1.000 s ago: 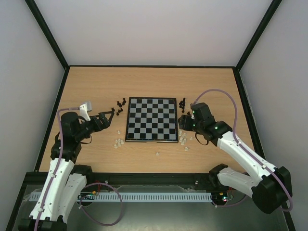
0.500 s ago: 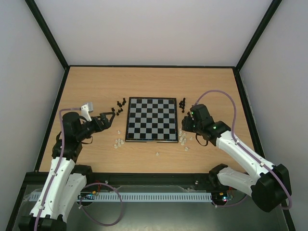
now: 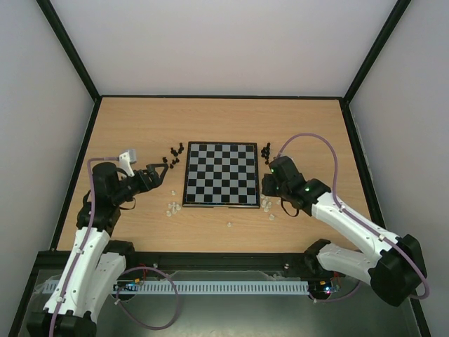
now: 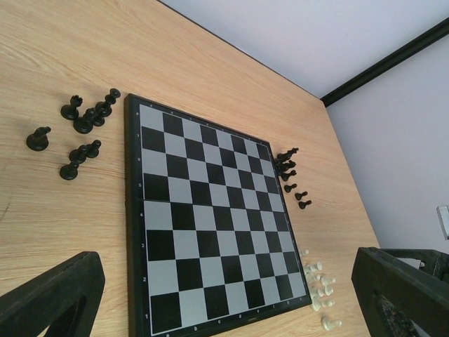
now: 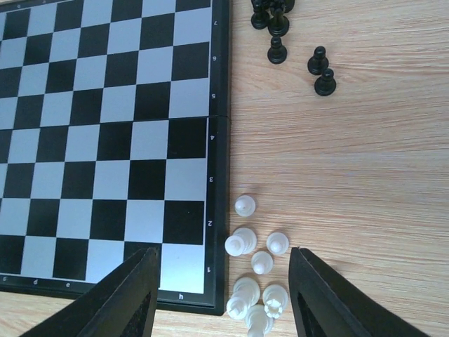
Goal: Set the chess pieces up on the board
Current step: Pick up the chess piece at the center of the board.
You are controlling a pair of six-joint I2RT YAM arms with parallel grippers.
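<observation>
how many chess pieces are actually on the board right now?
0. Every square of the board is bare. Left black pieces and right black pieces stand off its far corners; left pale pieces and right pale pieces off its near corners.

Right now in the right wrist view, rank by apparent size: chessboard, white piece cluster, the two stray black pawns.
1. chessboard
2. white piece cluster
3. two stray black pawns, though they lie farther from the camera
</observation>
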